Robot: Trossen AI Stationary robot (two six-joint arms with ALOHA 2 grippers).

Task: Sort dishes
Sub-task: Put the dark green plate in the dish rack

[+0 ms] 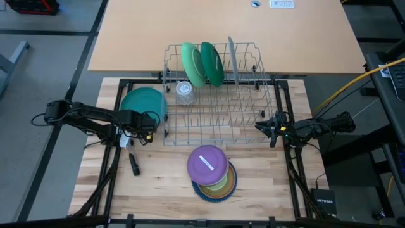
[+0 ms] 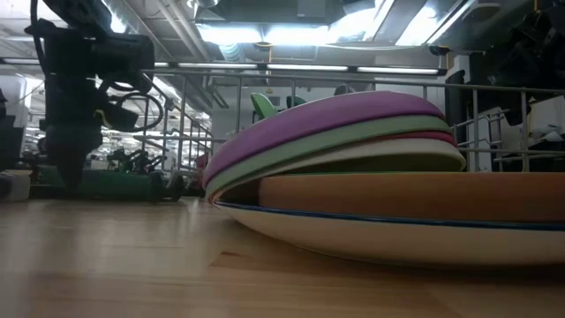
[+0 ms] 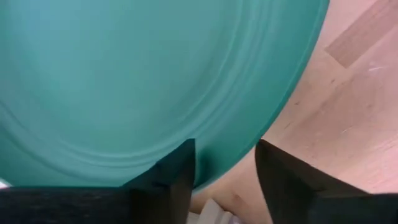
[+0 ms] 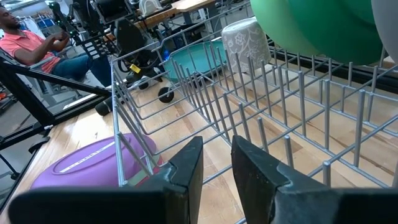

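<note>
left tool (image 3: 224, 171) jaws spread around rim of teal plate (image 1: 144, 104) near table's left edge; right tool (image 4: 216, 168) slightly parted, empty, at rack's (image 1: 215, 95) right side

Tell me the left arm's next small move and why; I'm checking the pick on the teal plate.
Probably close the left tool on the teal plate. Its fingers sit at the plate's near rim with a gap between them, so the grip looks unfinished. The plate lies beside the rack, where two green plates already stand.
</note>
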